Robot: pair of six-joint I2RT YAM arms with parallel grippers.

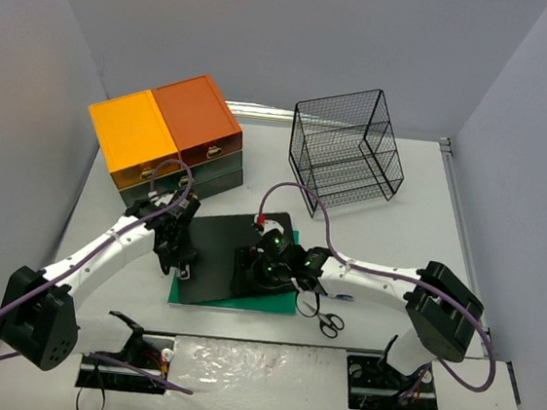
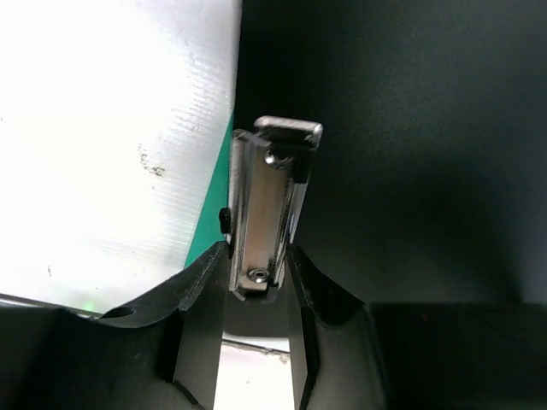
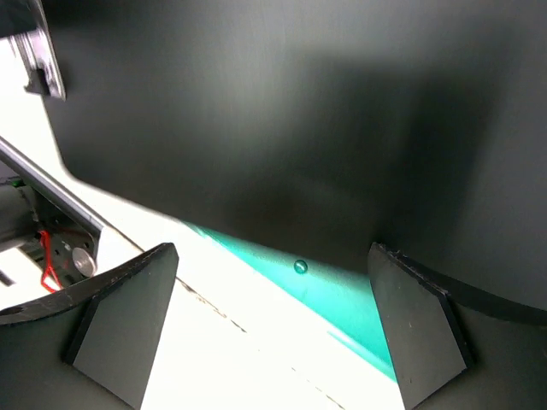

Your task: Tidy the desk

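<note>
The left end effector (image 2: 256,256) is pinched narrow on the metal clip (image 2: 272,192) at the left edge of the black board (image 2: 410,171), one finger pressed to each side. The right end effector (image 3: 272,256) hangs wide and empty over that board's near edge, where the green board (image 3: 333,286) shows beneath. Both boards lie in the middle of the desk (image 1: 427,231), with scissors (image 1: 325,318) just beside them. The step in hand looks like securing the black board to move it. Next, it likely needs a steady lift or slide by the clip, without dragging the green board along.
</note>
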